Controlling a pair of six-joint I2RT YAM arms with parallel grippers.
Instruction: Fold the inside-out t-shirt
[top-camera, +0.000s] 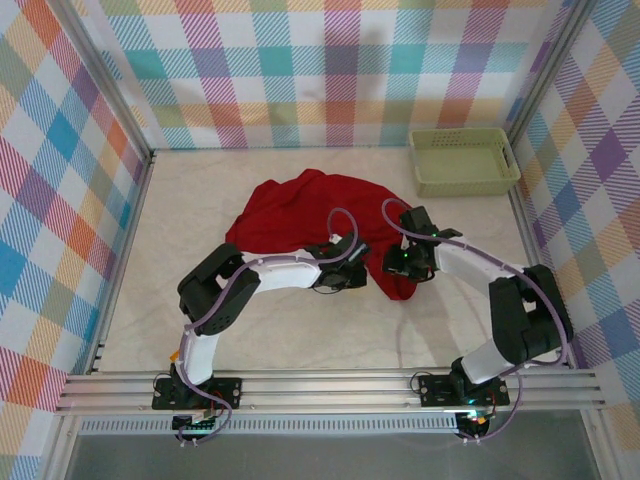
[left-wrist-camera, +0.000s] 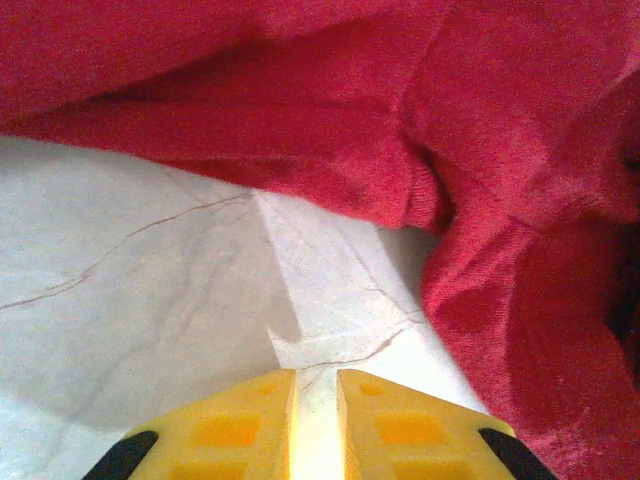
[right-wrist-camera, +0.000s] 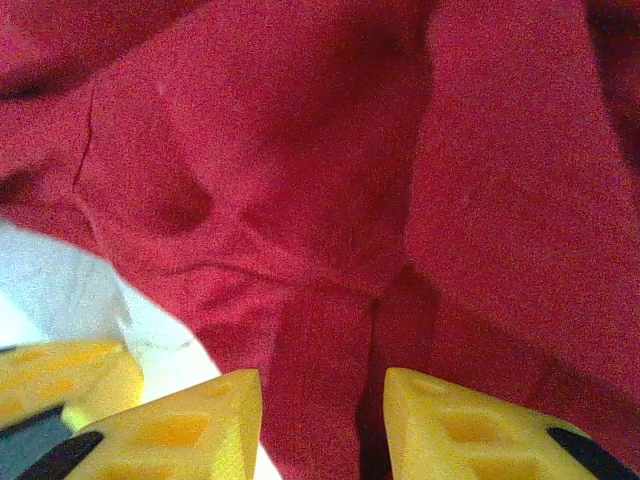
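The inside-out t-shirt (top-camera: 300, 210) is a deep-red crumpled heap in the middle of the table, with one flap trailing toward the front right. At the heap's near edge my left gripper (top-camera: 360, 258) hangs over bare table, just short of the red hem (left-wrist-camera: 380, 195). In the left wrist view its yellow fingertips (left-wrist-camera: 316, 378) stand a narrow slit apart with nothing between them. My right gripper (top-camera: 392, 266) is over the trailing flap. Its jaws (right-wrist-camera: 322, 378) are apart, and a ridge of the red cloth (right-wrist-camera: 320, 330) lies between them.
A pale green plastic basket (top-camera: 465, 160) stands at the back right, against the checked wall. The pale tabletop (top-camera: 300, 330) is bare in front of the shirt. The other gripper's yellow finger (right-wrist-camera: 60, 375) shows close beside my right jaws.
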